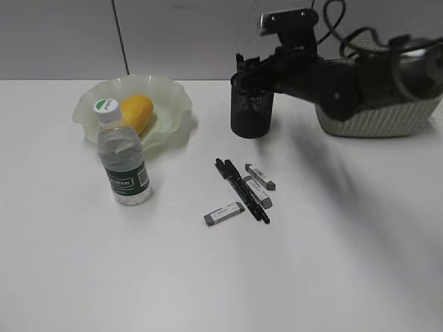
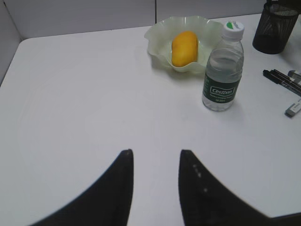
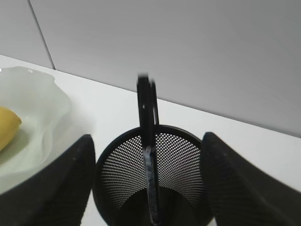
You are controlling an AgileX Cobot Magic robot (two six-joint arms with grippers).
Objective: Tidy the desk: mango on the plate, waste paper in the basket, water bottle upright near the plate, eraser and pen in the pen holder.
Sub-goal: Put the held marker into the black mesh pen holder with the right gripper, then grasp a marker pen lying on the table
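The mango [image 1: 138, 111] lies in the ruffled green plate [image 1: 169, 93]. The water bottle [image 1: 123, 162] stands upright just in front of the plate. The black mesh pen holder [image 1: 251, 111] stands behind two black pens [image 1: 242, 190] and three grey erasers [image 1: 260, 176] [image 1: 257, 192] [image 1: 223, 214]. My right gripper [image 3: 148, 136] is open above the holder [image 3: 122, 165], its fingers on either side of it; a pen [image 3: 146, 108] leans free inside. My left gripper [image 2: 156, 153] is open and empty over bare desk [image 2: 84, 94]. The waste paper is not in view.
The sage-green basket [image 1: 387, 121] sits at the back right, mostly hidden by my right arm [image 1: 332, 79]. The left wrist view also shows the plate [image 2: 160, 33], mango [image 2: 183, 47], bottle [image 2: 222, 70] and pen holder [image 2: 275, 28] far ahead.
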